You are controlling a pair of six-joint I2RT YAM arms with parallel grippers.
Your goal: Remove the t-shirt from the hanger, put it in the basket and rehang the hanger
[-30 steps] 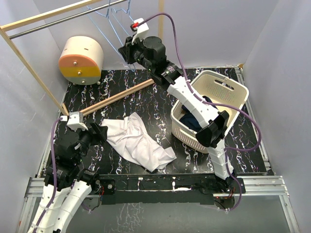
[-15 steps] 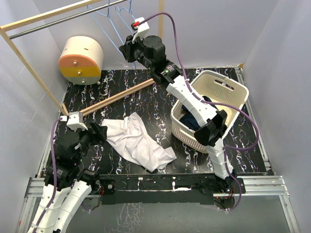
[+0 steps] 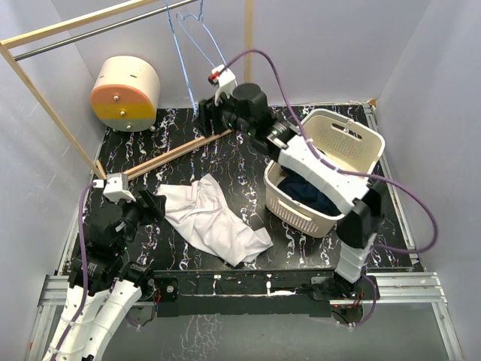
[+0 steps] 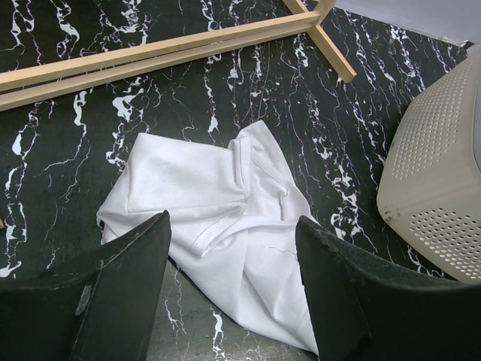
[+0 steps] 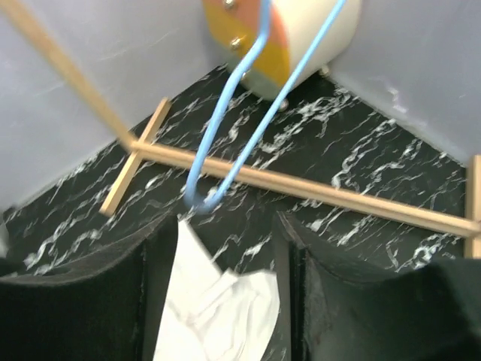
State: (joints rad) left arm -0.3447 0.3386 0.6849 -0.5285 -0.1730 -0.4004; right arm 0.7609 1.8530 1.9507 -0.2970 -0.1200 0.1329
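The white t-shirt (image 3: 214,222) lies crumpled on the black marbled table, off the hanger. The bare blue wire hanger (image 3: 177,53) hangs from the rail at the back. My right gripper (image 3: 207,116) is open just below and in front of it. In the right wrist view the hanger's lower corner (image 5: 203,197) dangles just beyond the open gripper (image 5: 225,252), touching neither finger, with the t-shirt (image 5: 218,316) far below. My left gripper (image 3: 154,204) sits open at the shirt's left edge. Its wrist view shows the t-shirt (image 4: 218,195) past the open gripper (image 4: 231,222).
A cream laundry basket (image 3: 353,139) holding dark clothes stands at the right, also visible in the left wrist view as a basket (image 4: 443,195). A cream and orange cylinder (image 3: 126,92) sits at the back left. The wooden rack's base bar (image 3: 180,150) crosses the table, and its rail (image 3: 90,30) runs overhead.
My right gripper has opened, let go of the hanger and dropped back toward the table. The hanger has swung free on the rail. The left arm and the shirt have not moved.
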